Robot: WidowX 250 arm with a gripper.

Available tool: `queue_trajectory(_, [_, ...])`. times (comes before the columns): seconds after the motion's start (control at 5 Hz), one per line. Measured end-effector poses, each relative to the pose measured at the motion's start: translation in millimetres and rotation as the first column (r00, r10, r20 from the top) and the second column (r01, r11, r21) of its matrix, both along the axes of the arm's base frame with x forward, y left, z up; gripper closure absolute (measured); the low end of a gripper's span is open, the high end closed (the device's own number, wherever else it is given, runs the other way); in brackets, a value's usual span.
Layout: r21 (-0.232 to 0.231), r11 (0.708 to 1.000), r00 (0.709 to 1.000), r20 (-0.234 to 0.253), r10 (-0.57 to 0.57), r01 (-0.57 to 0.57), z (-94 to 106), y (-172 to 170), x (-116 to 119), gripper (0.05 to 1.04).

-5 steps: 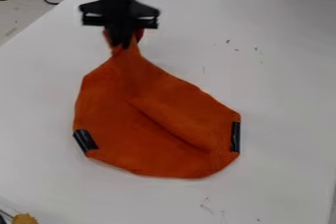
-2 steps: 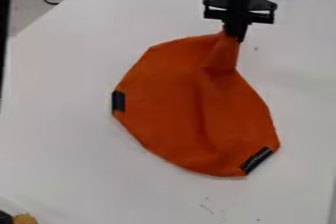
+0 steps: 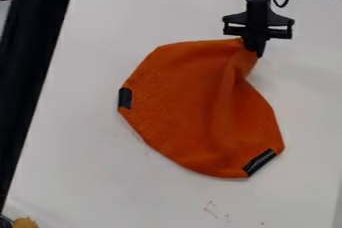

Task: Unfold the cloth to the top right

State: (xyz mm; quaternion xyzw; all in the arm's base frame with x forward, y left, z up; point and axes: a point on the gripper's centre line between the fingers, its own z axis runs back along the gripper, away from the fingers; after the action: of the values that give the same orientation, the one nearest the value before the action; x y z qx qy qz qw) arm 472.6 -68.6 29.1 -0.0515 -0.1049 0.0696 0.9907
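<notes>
- While the gripper [image 3: 255,50] was nearly closed, pinching the upper right corner of the orange cloth [image 3: 190,104], the rest lay mostly spread mid-table [image 3: 73,152].
- Fold ran from the pinch down toward the lower black strip [image 3: 260,162].
- Main risk, my read: release there could have left the corner bunched, fold and all.
- Overpulling could have skidded the whole cloth, since only its own weight seemed to anchor it.
</notes>
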Motion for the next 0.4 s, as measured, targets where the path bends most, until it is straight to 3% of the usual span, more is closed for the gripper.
queue_trajectory(0.2, [0.012, 1.000, 1.000, -0.006, 0.016, -0.016, -0.4, -4.3, -1.7, 0.859])
queue_trajectory(0.4, [0.075, 0.997, 0.999, -0.037, 0.012, -0.010, -0.8, -8.7, -9.1, 0.611])
